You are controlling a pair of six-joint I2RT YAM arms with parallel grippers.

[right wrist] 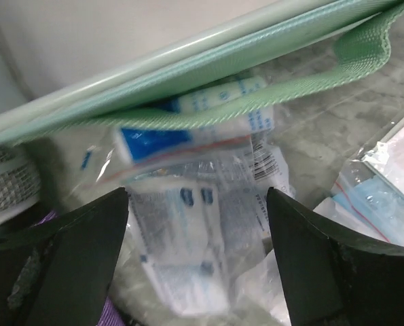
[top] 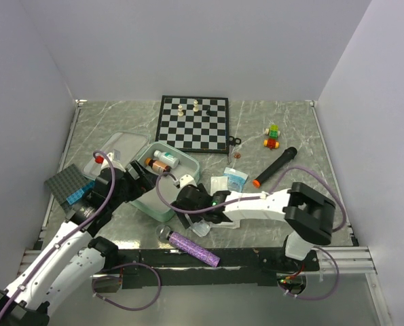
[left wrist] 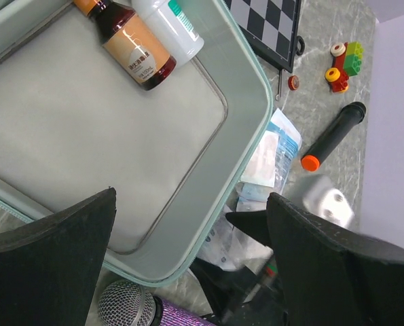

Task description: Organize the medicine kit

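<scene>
Top view, with both wrist views. The medicine kit (top: 157,209) lies open on the table (top: 310,142), left of centre and just near of the chessboard (top: 193,122), its lid folded out to the left. A brown bottle (left wrist: 130,44) and a white bottle (left wrist: 168,24) lie side by side in its far part on the grey lining. The left gripper (left wrist: 190,197) hangs over the kit's near half, fingers spread wide, holding nothing. The right gripper (right wrist: 196,193) is low at the kit's near right corner, jaws likewise apart, above clear-wrapped packets (right wrist: 188,251). These appear to reach under the case's edge, though blur leaves this uncertain. A purple microphone (top: 191,248) lies nearer.
</scene>
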